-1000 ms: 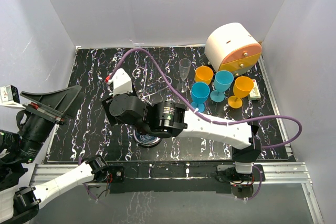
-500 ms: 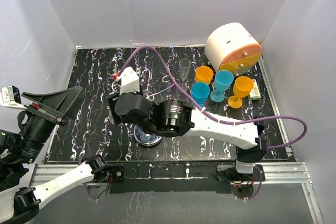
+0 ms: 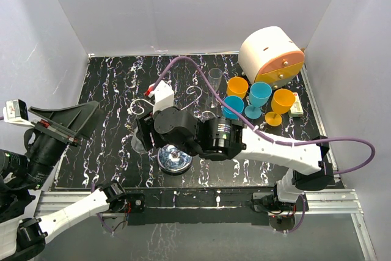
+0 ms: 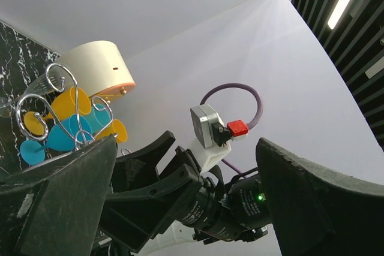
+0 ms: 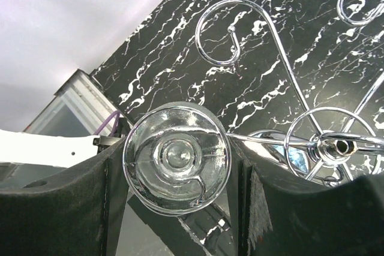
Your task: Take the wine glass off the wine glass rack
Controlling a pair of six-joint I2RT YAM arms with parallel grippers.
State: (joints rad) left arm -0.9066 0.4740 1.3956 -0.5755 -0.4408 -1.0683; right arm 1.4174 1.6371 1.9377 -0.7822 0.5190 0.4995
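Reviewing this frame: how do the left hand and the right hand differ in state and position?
The right hand is closed on the clear wine glass; the left hand is spread wide and holds nothing. The right hand is over the table next to the wine glass rack; the left hand is off at the table's left edge, away from the rack. Both have black fingers.

On table (image 3: 110, 90), wine glass rack (image 3: 175, 160) front-centre; wine glass (image 5: 177, 157) just left of it; cups (image 3: 259, 93) behind-right, drum box (image 3: 272, 53) behind them.
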